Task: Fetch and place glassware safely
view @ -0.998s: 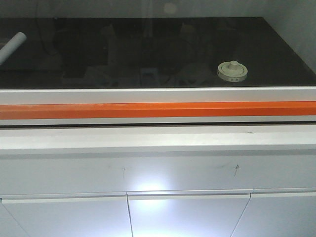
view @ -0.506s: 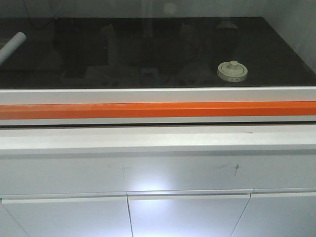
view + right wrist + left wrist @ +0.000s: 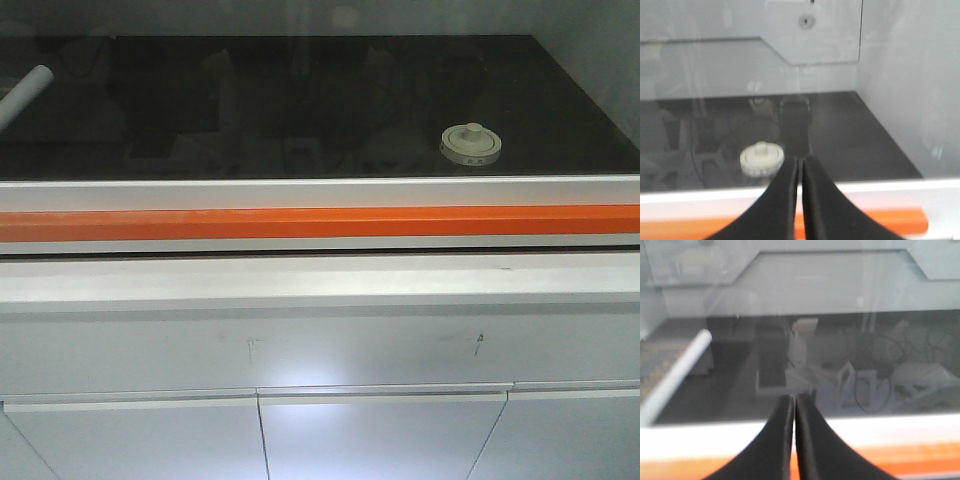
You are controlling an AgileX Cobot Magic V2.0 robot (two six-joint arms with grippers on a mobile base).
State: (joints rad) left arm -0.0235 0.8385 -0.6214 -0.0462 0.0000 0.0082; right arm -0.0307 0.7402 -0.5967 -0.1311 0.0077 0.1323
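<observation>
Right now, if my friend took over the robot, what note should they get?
Left pincer: shut, holding nothing.
Right pincer: shut, holding nothing, aimed just right of the glass jar.
The glass jar stands lid-on on the dark surface, right side, near the front edge, untouched.
Done: nothing gripped yet.
Left: probably open the Right pincer, grasp the jar, carry it and set it down gently.

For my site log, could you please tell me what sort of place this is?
Most likely a laboratory fume cupboard: a glossy black worktop walled in white, an orange-striped sill above white cabinet doors, and a small lidded jar on it.
</observation>
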